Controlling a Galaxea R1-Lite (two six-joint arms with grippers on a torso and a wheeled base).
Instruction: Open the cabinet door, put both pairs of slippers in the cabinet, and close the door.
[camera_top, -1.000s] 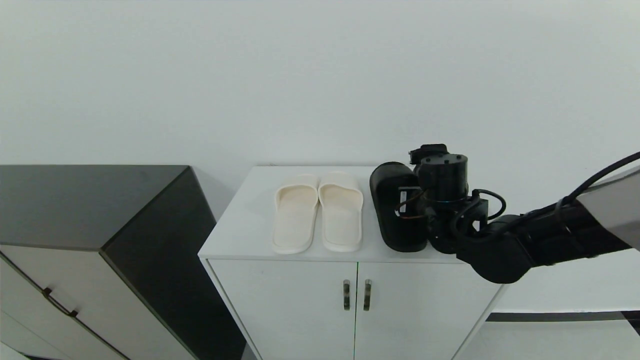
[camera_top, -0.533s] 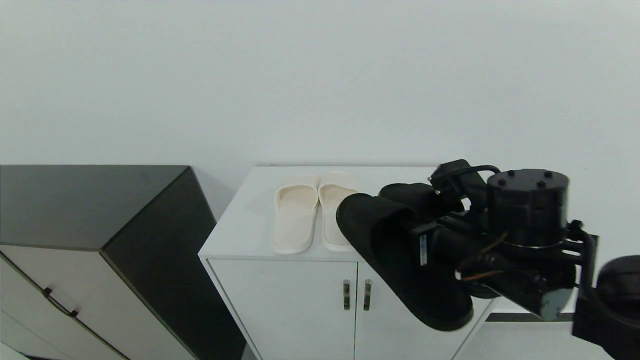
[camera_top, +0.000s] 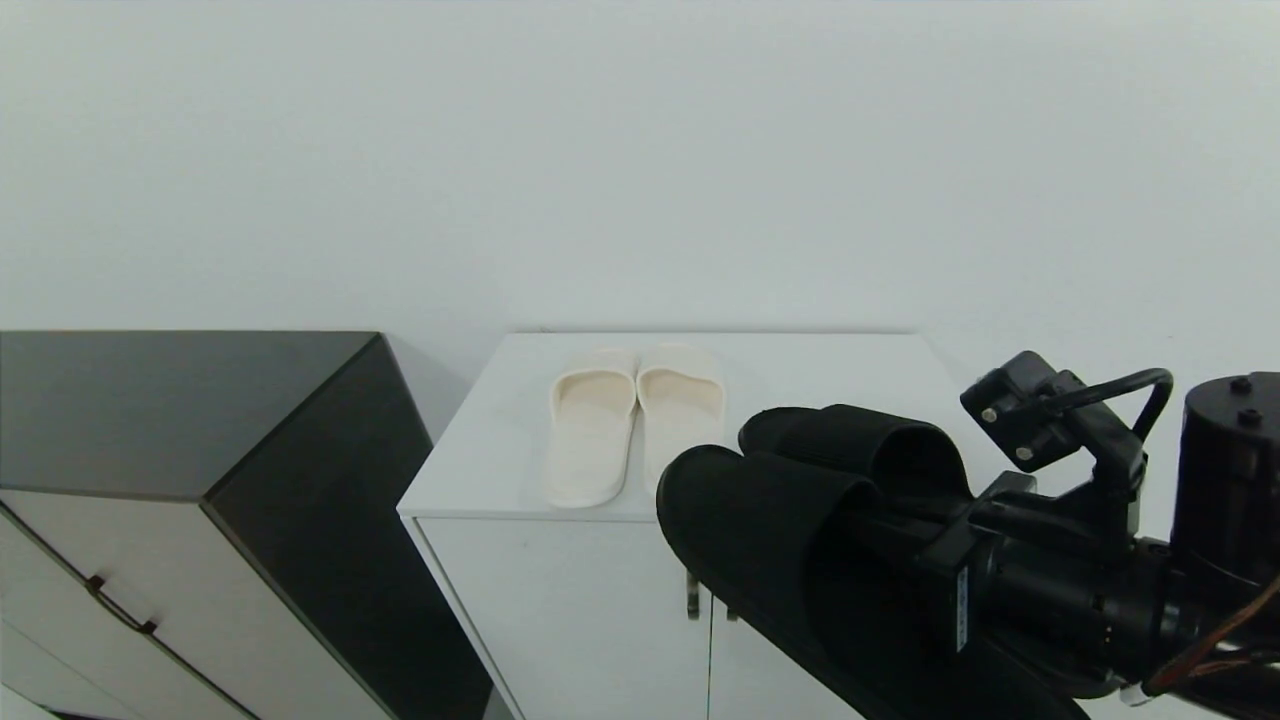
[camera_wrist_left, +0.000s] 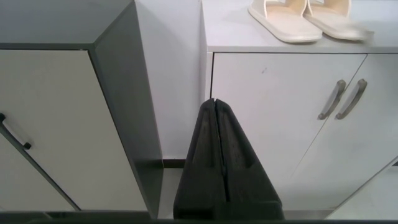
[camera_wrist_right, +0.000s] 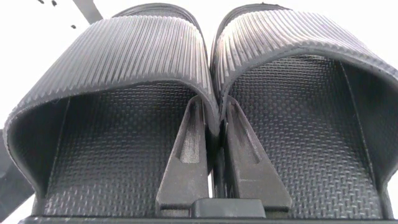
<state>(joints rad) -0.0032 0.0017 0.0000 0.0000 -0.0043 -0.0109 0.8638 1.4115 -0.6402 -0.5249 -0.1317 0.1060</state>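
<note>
1. My right hand (camera_wrist_right: 216, 149) is clamped on the black slippers (camera_top: 800, 520), one finger inside each shoe, pinching the two inner walls together. The pair hangs in the air in front of the cabinet (camera_top: 560, 610), over its right half and off its top.
2. My left hand (camera_wrist_left: 217, 162) has its fingers pressed together with nothing between them. It sits low, in front of the cabinet's left corner.
3. The cream slippers (camera_top: 635, 425) lie side by side on the cabinet's top, near its front edge. Both doors (camera_wrist_left: 273, 124) are shut, their handles (camera_wrist_left: 345, 99) meeting at the middle.
4. Risk one: the doors are not yet open and my load hangs right in front of them. If I pull a door now, I judge it could swing into the black pair or the arm.
5. Risk two: the grip takes only thin, soft walls. A jolt or a knock on the cabinet could let one shoe slide out.
6. Risk three: the load blocks my head view of the handles, so the left hand could miss them or catch both.
</note>
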